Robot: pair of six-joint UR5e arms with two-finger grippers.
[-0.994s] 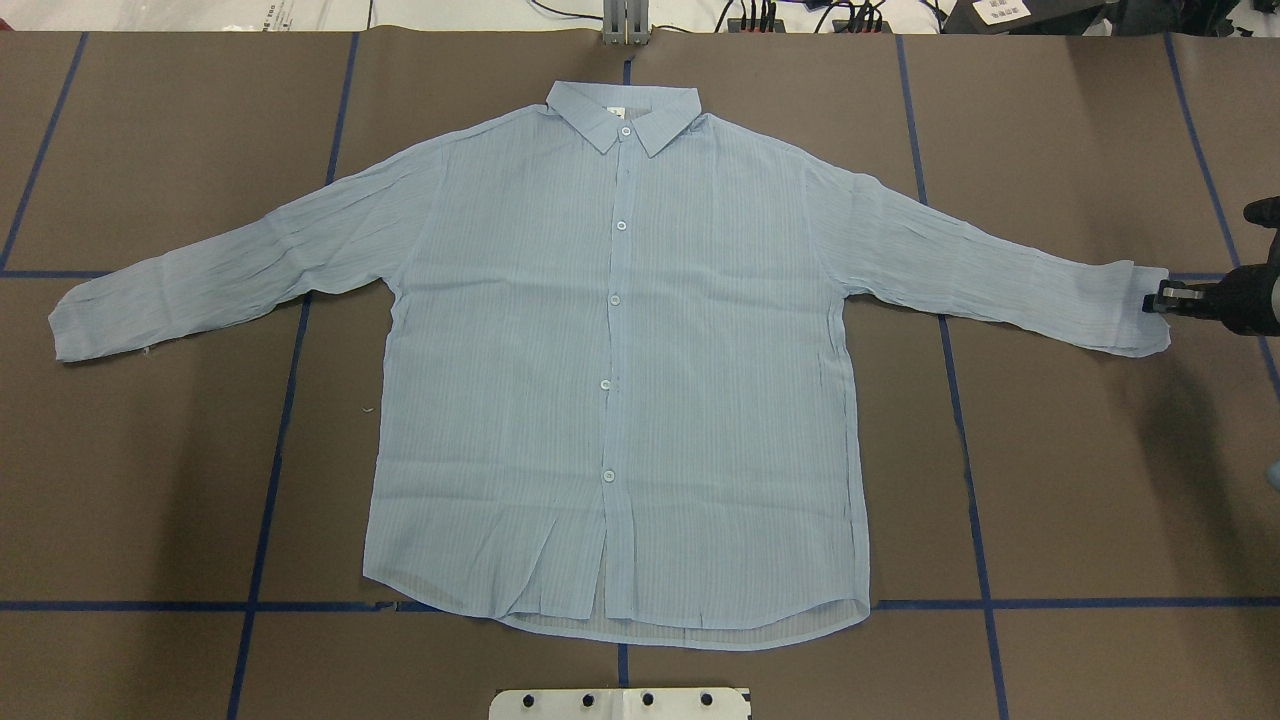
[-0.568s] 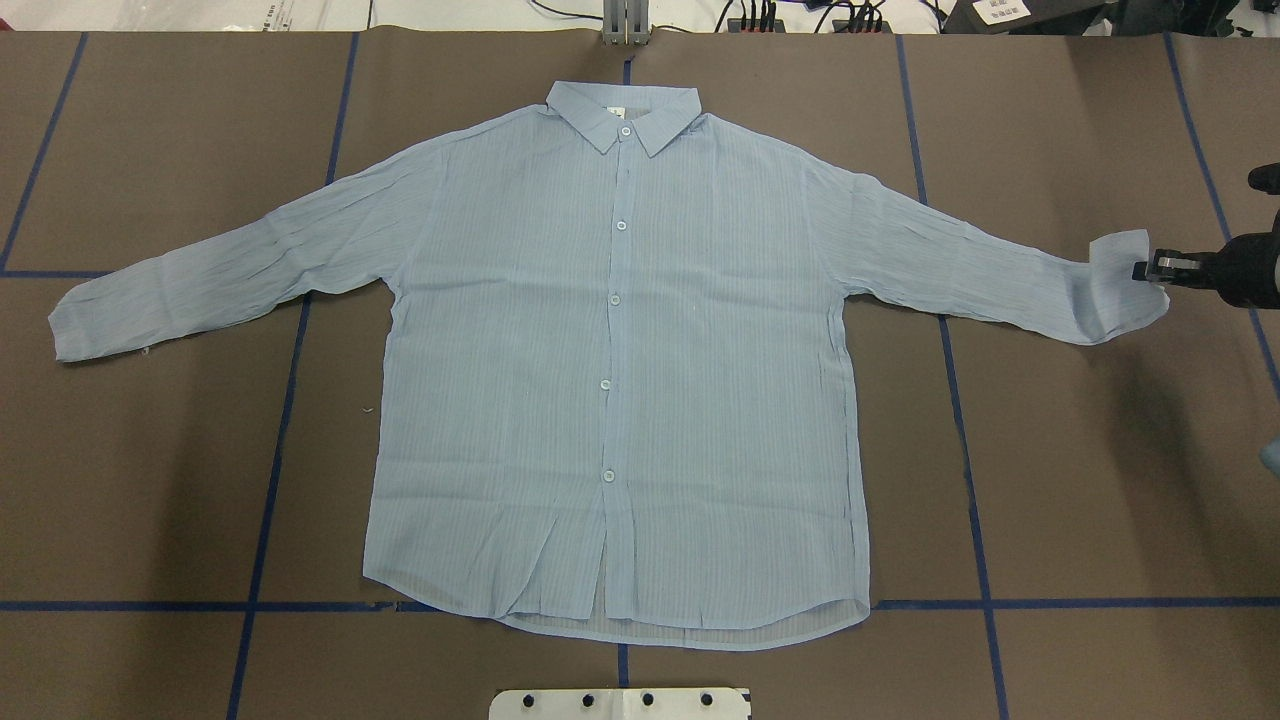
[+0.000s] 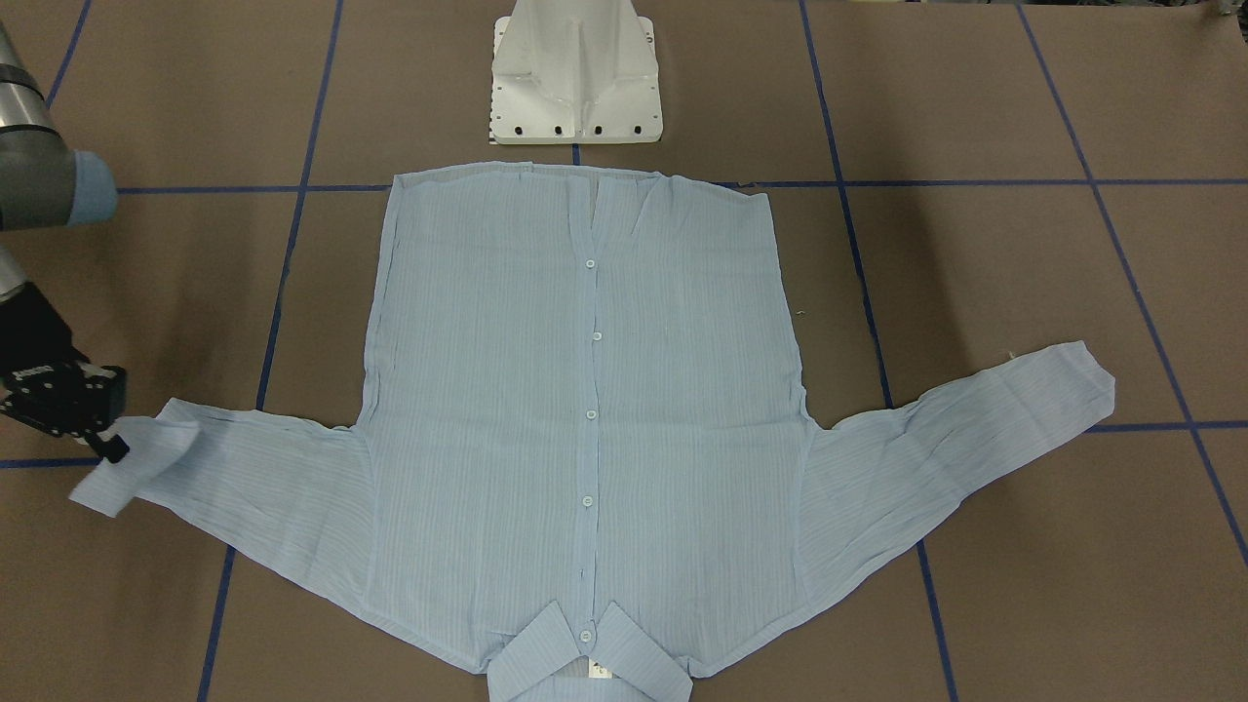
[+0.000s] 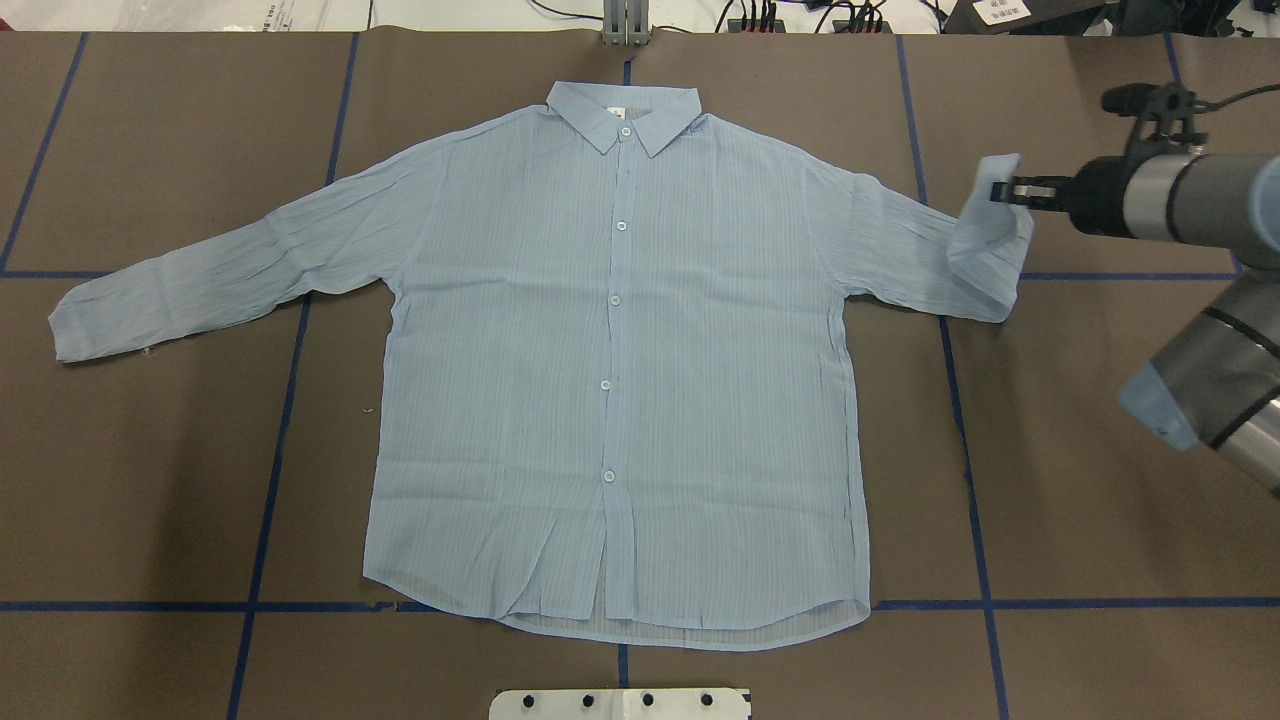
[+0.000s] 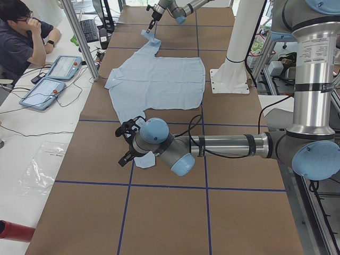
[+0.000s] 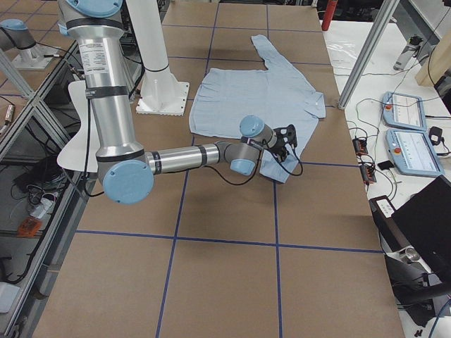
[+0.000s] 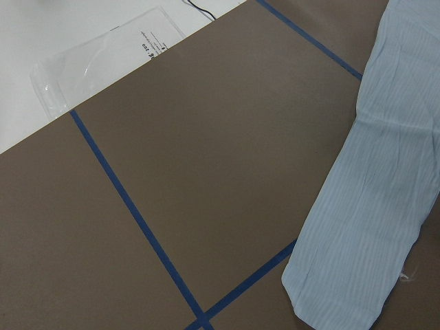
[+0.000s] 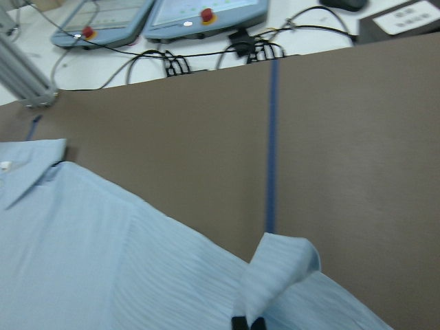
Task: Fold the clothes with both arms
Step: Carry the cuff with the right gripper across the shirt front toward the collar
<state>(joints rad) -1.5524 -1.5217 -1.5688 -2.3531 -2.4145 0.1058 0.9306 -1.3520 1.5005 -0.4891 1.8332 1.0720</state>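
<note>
Print on clear plastic bag [image 7: 96, 62] off table's far edge, unreadable. Brown-paper table [image 4: 1100, 480], blue tape grid [image 4: 270, 480]. Shirt [image 4: 610, 380] flat mid-table; one cuff [image 4: 990, 240] lifted, pinched by right gripper [image 4: 1000, 190]. Left gripper [image 5: 126, 143] near left end, wide open.

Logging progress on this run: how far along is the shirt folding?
Done: the shirt lies flat, buttoned, front up. In hand: the right claw pinches the right cuff, raised and doubled back over its sleeve. To do: the left sleeve lies outstretched, the left claw hovering near it; body unfolded.
</note>
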